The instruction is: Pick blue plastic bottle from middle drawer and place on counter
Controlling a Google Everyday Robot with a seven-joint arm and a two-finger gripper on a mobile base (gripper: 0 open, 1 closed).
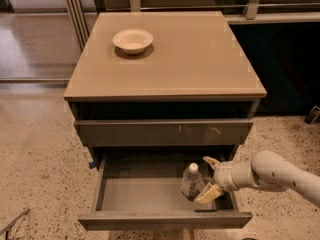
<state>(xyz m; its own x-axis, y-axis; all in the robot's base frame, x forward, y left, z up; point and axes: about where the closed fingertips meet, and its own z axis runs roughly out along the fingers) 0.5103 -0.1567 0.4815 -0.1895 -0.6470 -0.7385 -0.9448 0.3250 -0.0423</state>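
The blue plastic bottle (191,181), clear with a white cap, stands upright at the right of the open middle drawer (140,195). My gripper (208,178) reaches into the drawer from the right, just right of the bottle. It is open, with one cream finger (210,161) at cap height behind the bottle and the other low by its base. The bottle is not held. The tan counter (175,59) tops the cabinet above.
A cream bowl (132,40) sits on the counter's back left. A shut drawer front with small white scratches (165,132) overhangs the open drawer. My white arm (280,176) enters from the right. Speckled floor surrounds the cabinet; a dark wall stands at the right.
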